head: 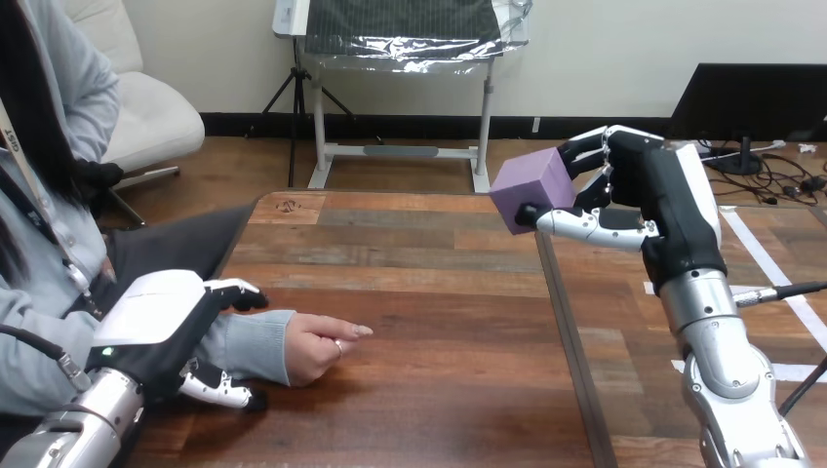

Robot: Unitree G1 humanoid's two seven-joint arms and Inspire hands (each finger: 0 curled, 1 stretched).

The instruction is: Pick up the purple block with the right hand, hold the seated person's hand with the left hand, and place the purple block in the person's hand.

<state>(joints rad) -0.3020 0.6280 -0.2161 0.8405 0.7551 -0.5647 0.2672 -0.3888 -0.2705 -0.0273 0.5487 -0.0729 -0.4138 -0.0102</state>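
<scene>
Block (532,188), plain purple cube, tilted, gripped in right hand (646,177)

Purple block (531,188): plain matte cube, tilted on a corner, upper right of centre, up in the air above the far right part of the table (439,292). Pinched between the thumb and fingers of the right hand (655,185).

Person's hand (317,346): lower left of centre, resting on the table, loosely curled, fingertips pointing right. Its sleeved wrist (249,346) lies between the left hand's open fingers and thumb, not yet gripped, fingers on the far side, thumb on the near side.

Block and person's hand well apart.
</scene>
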